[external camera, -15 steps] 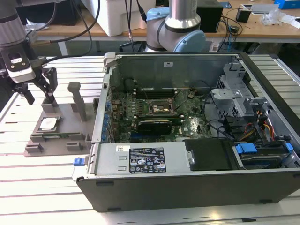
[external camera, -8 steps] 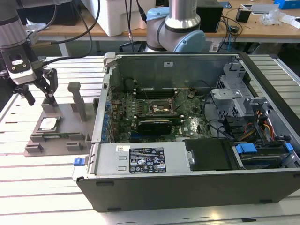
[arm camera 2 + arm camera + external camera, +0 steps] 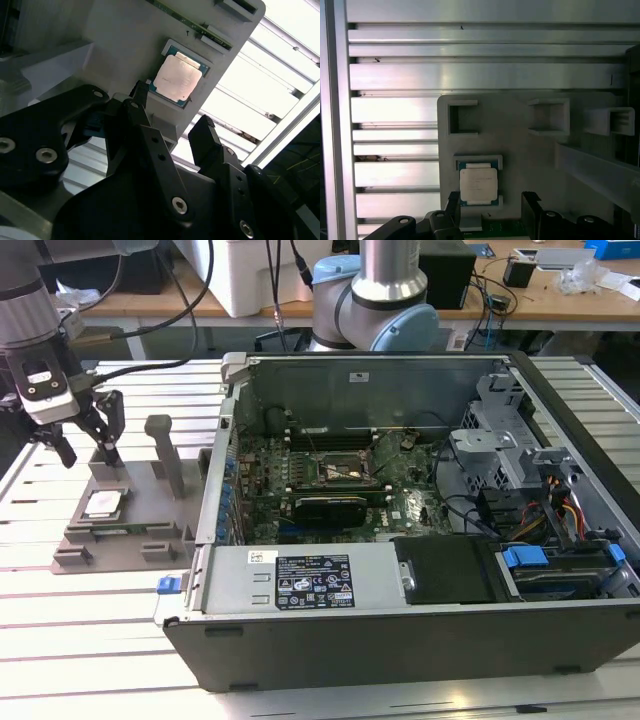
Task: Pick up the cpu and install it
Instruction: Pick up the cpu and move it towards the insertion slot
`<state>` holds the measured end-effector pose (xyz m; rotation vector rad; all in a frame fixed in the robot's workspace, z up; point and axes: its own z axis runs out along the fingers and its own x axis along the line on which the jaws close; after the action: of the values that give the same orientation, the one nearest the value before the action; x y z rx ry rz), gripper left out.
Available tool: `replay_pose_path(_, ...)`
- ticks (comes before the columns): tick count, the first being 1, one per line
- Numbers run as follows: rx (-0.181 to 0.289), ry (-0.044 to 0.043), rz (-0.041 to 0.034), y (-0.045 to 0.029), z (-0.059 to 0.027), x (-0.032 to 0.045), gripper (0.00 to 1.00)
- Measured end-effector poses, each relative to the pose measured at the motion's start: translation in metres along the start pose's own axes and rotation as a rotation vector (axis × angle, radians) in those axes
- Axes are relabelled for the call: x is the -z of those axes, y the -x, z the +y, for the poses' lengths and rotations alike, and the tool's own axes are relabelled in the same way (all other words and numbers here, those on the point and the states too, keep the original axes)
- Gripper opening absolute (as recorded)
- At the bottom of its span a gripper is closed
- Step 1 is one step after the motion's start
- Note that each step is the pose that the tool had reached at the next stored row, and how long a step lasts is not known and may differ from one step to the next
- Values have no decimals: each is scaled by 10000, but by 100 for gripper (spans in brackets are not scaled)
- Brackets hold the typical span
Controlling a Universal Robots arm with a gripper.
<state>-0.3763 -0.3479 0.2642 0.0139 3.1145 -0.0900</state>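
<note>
The cpu (image 3: 103, 505) is a small flat square chip with a shiny silver top, lying in a recess of the grey moulded tray (image 3: 150, 502) at the exterior view's left. My gripper (image 3: 85, 452) hangs open just above the tray, a little behind the chip, with nothing between its black fingers. In the second wrist view the cpu (image 3: 177, 77) lies beyond the open gripper (image 3: 171, 109) on the tray (image 3: 115, 45). In the first wrist view the cpu (image 3: 478, 185) sits close to the gripper (image 3: 492, 200). The dark socket (image 3: 345, 470) sits on the motherboard inside the open computer case (image 3: 420, 630).
Upright posts (image 3: 165, 455) rise from the grey tray beside the gripper. The case wall (image 3: 225, 440) stands just past the tray toward the exterior view's right. Everything rests on a ribbed aluminium table (image 3: 80, 640). The arm's base (image 3: 375, 310) stands behind the case.
</note>
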Motion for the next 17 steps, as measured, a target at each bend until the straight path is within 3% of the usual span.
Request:
replay_pose_path(10,1,0,0,-1,2,-42,60)
replay_pose_path(17,1,0,1,-3,7,-117,60)
